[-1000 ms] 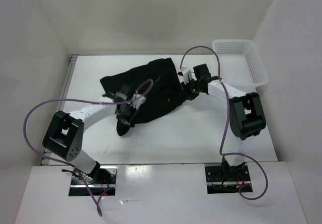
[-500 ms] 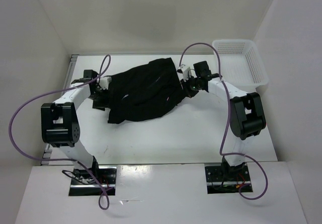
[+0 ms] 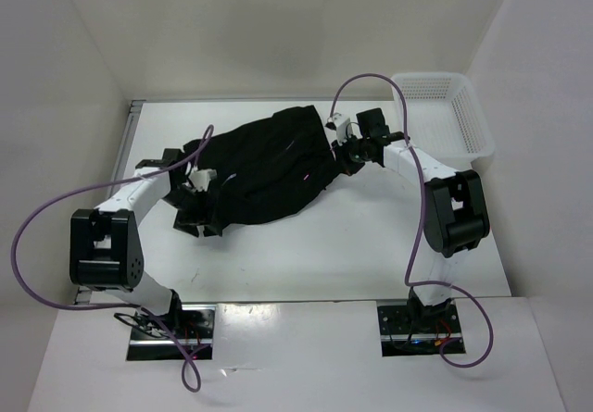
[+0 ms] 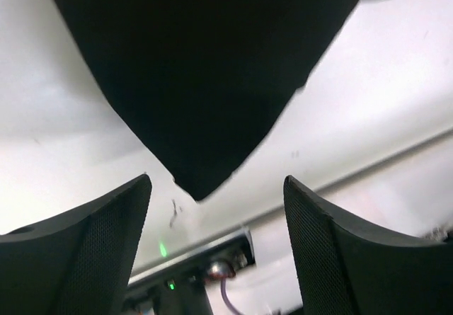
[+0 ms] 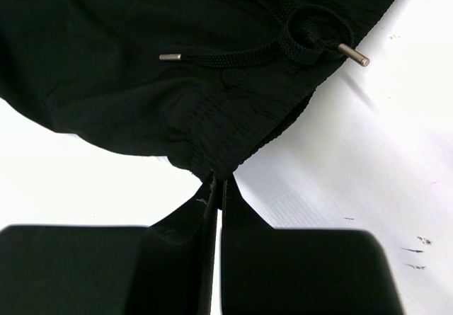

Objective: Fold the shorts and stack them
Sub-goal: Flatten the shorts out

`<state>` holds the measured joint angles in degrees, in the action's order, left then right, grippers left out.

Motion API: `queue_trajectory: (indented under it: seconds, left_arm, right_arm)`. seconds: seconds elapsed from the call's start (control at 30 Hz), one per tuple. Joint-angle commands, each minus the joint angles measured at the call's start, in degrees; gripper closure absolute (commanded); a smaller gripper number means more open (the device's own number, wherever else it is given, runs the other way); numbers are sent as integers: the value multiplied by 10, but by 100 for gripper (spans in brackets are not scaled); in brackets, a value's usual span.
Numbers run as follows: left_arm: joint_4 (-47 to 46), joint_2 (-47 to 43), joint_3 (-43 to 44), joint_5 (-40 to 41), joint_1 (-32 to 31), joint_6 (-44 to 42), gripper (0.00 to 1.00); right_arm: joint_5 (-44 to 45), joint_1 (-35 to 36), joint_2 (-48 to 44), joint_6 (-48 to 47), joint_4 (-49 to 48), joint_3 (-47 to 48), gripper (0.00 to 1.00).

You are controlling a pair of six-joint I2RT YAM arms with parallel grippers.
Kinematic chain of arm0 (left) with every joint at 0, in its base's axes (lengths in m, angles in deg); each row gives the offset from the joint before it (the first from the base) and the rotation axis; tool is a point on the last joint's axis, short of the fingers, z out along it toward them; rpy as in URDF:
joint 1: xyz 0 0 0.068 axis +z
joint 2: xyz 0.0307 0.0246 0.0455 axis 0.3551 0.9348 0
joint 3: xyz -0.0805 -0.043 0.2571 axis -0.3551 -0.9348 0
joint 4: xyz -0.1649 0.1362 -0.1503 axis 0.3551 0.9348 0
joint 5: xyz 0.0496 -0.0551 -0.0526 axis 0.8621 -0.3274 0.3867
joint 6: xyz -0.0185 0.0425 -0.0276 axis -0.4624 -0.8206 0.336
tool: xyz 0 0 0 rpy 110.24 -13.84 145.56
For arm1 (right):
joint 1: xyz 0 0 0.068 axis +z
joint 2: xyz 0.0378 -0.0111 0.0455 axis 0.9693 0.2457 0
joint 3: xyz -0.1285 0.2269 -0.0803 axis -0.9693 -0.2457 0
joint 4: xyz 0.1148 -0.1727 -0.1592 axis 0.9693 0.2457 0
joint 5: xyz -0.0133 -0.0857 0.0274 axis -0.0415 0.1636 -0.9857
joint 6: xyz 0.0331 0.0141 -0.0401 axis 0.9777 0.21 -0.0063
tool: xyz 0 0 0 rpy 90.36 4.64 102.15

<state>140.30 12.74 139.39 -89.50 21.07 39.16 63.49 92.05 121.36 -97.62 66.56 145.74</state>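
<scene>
The black shorts (image 3: 269,167) lie spread across the middle of the table. My right gripper (image 3: 345,156) is at their right edge, shut on the ribbed waistband (image 5: 226,127); in the right wrist view its fingertips (image 5: 218,180) pinch the cloth just below the knotted drawstring (image 5: 283,42). At the lower left corner of the shorts my left gripper (image 3: 199,219) is open. In the left wrist view a pointed corner of the shorts (image 4: 205,67) hangs just beyond the left gripper (image 4: 216,182), and nothing is between its fingers.
A white mesh basket (image 3: 482,134) stands at the back right corner of the table. White walls close in the left, back and right. Purple cables loop from both arms. The arm bases sit at the near edge.
My left gripper opened and let go of the shorts, swung out to the left, then came back to their lower left corner. The shorts still reach about as far left as before. The right gripper kept its hold.
</scene>
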Motion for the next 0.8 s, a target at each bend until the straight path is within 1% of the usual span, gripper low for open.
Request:
queue_trajectory:
  seconds: [0.0,0.1,0.2,0.27,0.4,0.43,0.5,0.57,0.67,0.7,0.77]
  left_arm:
    - [51,-26,-21,-9,-14,-2,17]
    - [-25,-18,-33,17,-21,-2,14]
    - [-64,-3,-11,23,-21,-2,14]
    - [-76,2,-5,9,-21,-2,17]
    - [-88,18,3,3,-21,-2,31]
    - [-88,18,3,3,-28,-2,40]
    - [-88,18,-4,8,-33,-2,49]
    - [-75,18,-4,8,-33,-2,55]
    - [-47,23,-4,0,-39,-2,55]
    - [-39,23,1,0,-39,-2,51]
    - [-20,23,6,7,-39,-2,47]
  right_arm:
    - [-3,7,0,-3,-12,18,100]
    - [-3,7,5,-3,-12,18,100]
    - [-3,7,5,-3,-12,18,100]
    - [-3,7,5,-3,-12,18,100]
    - [-3,7,5,-9,-12,12,100]
    - [-3,7,5,-9,-12,12,100]
    - [2,7,5,-9,-12,12,100]
    - [2,7,5,-9,-12,12,100]
    - [2,7,5,-9,-12,18,100]
    - [2,7,5,-9,-12,18,100]
    - [2,7,5,-14,-12,18,100]
